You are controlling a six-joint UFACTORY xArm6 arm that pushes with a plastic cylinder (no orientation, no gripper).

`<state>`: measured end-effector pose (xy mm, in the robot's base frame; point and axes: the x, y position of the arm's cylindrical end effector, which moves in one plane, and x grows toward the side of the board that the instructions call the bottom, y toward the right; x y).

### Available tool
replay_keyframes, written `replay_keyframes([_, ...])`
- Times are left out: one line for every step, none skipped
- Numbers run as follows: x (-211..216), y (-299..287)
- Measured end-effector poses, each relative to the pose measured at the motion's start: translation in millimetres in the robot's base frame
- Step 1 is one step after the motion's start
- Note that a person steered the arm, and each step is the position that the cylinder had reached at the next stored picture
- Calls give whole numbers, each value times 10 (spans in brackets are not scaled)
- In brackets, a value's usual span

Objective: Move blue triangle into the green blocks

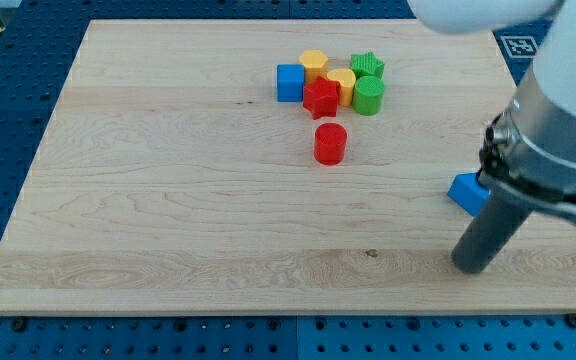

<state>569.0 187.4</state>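
The blue triangle (467, 192) lies near the board's right edge, partly hidden behind the rod. My tip (471, 266) rests on the board just below and slightly left of it. The green blocks sit in the cluster at the top centre: a green star (367, 66) and a green cylinder (369, 95) just below it. The blue triangle is far to the right of and below them.
In the same cluster are a blue cube (290, 82), a yellow block (314, 65), another yellow block (342, 82) and a red star (321, 98). A red cylinder (330, 143) stands alone below the cluster. The wooden board (168, 200) lies on a blue surface.
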Motion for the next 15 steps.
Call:
replay_keyframes([-519,739])
replay_keyframes([-1081,979])
replay_keyframes([-178,868])
replay_keyframes([248,-134])
replay_keyframes([-275,-722])
replay_keyframes([-1069,-294])
replay_keyframes([-655,-252])
replay_keyframes([214,-197])
replay_keyframes([-33,498])
replay_keyframes([-1117,521])
replay_keyframes([-719,521])
replay_keyframes([157,426])
replay_keyframes([442,-283])
replay_keyframes([-52,-802])
replay_keyframes([-768,-802])
